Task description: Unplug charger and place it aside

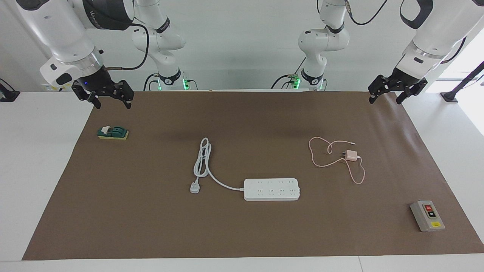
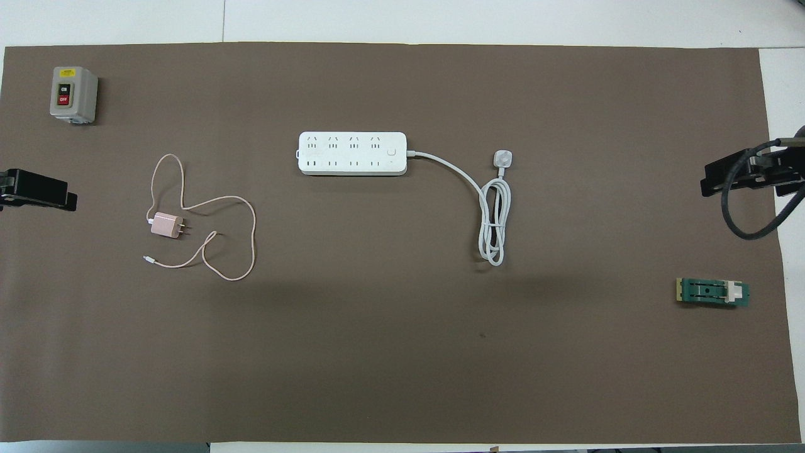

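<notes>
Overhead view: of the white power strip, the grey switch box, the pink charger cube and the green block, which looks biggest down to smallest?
1. Power strip
2. Switch box and green block: too alike to rank
3. Charger cube

We see open mat all round the charger [image 1: 352,155]; only its cable [image 1: 321,160] loops beside it. Strip [image 1: 271,189] and switch box [image 1: 427,215] lie well apart, both farther from the robots.

Facing and overhead cameras — both high — share the table [image 1: 45,158].
</notes>
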Motion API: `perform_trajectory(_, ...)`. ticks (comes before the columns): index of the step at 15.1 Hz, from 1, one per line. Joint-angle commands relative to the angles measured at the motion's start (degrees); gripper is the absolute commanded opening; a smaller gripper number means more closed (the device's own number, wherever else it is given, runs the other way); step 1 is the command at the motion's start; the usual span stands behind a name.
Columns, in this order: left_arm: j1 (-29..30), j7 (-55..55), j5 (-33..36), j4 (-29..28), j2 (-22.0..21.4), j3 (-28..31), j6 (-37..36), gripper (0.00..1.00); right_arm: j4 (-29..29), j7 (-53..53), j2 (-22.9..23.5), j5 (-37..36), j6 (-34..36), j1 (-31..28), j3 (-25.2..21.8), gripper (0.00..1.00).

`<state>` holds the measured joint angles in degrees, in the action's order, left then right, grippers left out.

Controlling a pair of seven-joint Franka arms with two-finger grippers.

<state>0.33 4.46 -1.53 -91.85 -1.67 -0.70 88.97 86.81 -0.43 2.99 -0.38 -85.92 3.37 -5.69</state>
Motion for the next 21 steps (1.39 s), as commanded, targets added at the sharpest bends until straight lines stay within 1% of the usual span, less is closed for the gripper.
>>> perform_trajectory(1,-0.33,-1.29,0.3,-0.79,-0.62,0.26,-0.29,1.0,0.29,-0.98,-0.35,-0.67,-0.12,-0.39,0.24,1.0)
perform_trajectory(3,-0.42,-1.38,1.44,-0.79,-0.62,0.17,-0.38,1.0,0.38,-0.89,-0.18,-0.67,-0.56,-0.56,0.24,1.0)
perform_trajectory(21,0.28,-1.64,1.45,-0.53,0.17,0.26,0.32,1.0,0.38,-0.71,-0.71,-0.67,-0.21,-0.74,0.41,1.0)
